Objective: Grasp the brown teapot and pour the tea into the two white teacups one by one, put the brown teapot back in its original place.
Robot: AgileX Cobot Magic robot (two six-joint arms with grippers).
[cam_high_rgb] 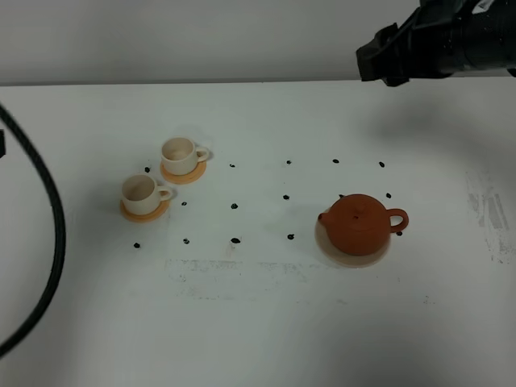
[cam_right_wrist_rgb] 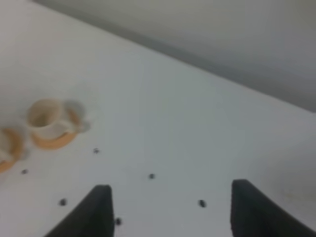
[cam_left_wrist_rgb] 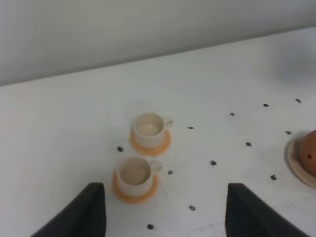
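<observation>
The brown teapot [cam_high_rgb: 357, 224] stands lid on, on its pale round disc [cam_high_rgb: 379, 254] right of the table's middle, handle pointing right. The two white teacups [cam_high_rgb: 180, 153] [cam_high_rgb: 140, 191] sit on orange coasters at the left, and their insides look pale. No tea shows. My right gripper [cam_right_wrist_rgb: 170, 212] is open and empty, high above the table's far right, well away from the teapot. My left gripper [cam_left_wrist_rgb: 165, 217] is open too, with nothing between its fingers, high above the table and well away from the cups [cam_left_wrist_rgb: 147, 128] [cam_left_wrist_rgb: 134, 174]. The teapot's edge [cam_left_wrist_rgb: 310, 153] shows in the left wrist view.
Small black dots [cam_high_rgb: 235, 205] mark a grid across the white table [cam_high_rgb: 258, 322]. The right arm's black body [cam_high_rgb: 435, 40] hangs over the far right corner. A black cable [cam_high_rgb: 55, 234] curves along the left side. A grey wall runs behind the table.
</observation>
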